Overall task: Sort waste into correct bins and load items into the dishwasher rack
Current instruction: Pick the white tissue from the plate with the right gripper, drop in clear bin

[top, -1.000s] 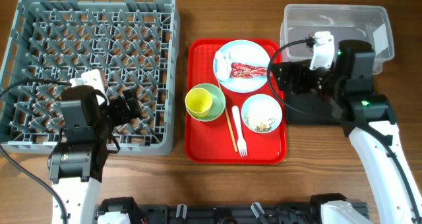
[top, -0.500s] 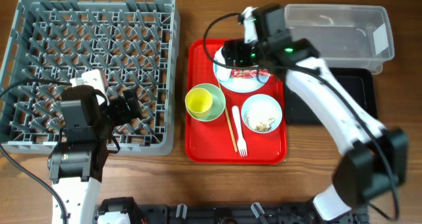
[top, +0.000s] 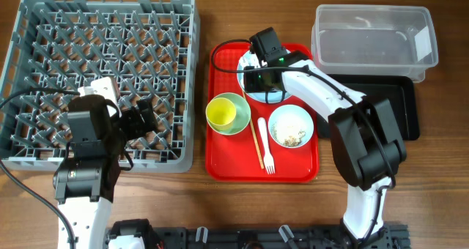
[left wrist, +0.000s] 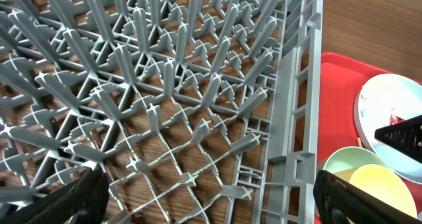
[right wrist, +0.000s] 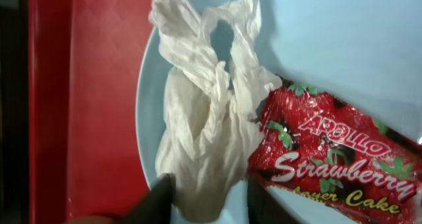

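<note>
Two arms are working at this table, and the risk is sitting with the right one. Over the grey dishwasher rack, the biggest thing here, my left gripper is hovering with its fingers wide apart and carrying nothing, so little is at stake there. On the red serving tray, the pale-blue plate is holding the waste I am going for, while the clear tub and the black tray are waiting well off to the right. My right gripper is hanging low over the plate's left edge, fingers parted, straddling the lower end of the crumpled white paper scrap and not yet clamped on it. The red strawberry-cake wrapper is lying against the scrap, its corner just beside one finger. Closing here, I am risking pinching that corner along with the paper and carrying both to one bin. I am also risking catching the plate's rim under a finger and dragging or tipping the plate. The paper is looking loose and springy, so I am judging that a shallow pinch on its tail could slip free on the lift.
</note>
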Available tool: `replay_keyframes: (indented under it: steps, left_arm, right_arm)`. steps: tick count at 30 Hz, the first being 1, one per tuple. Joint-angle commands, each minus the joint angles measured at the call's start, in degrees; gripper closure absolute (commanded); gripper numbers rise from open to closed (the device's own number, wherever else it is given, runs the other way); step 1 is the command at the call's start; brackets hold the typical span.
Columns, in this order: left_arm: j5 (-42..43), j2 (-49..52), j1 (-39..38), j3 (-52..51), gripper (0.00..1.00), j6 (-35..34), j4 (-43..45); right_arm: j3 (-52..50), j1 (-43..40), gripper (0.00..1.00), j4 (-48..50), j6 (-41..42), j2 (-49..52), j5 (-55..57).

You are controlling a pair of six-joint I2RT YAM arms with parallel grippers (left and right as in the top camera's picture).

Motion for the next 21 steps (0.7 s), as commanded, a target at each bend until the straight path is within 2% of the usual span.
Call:
replay_keyframes:
  steps: [1,2,8,14,19,21]
  left_arm:
    - [0.9,0.1,0.3,1.1,0.0,0.1,0.0]
    - [0.9,0.1,0.3,1.1,0.0,0.1,0.0]
    - [0.9,0.1,0.3,1.1,0.0,0.1,0.0]
    - [0.9,0.1,0.3,1.1,0.0,0.1,0.0]
    - [0.9,0.1,0.3,1.1,0.0,0.1,0.0]
    - [0.9,0.1,0.3,1.1,0.0,0.1,0.0]
  right_arm:
    - [1.1,0.1,0.92,0.8,1.4,0.4,0.6]
    - [1.1,0.0,0.96,0.6,1.4,0.0,0.7]
    - [2.8,-3.0,0.96,-1.2,-1.7,-9.5,2.7]
    - [2.9,-10.3,0.94,-2.8,-1.7,-21.4,17.5]
    - [2.8,-19.0,0.72,-3.4,-1.6,-21.0,20.5]
    - [2.8,-21.7,0.4,-1.2,-1.8,-20.9,19.0]
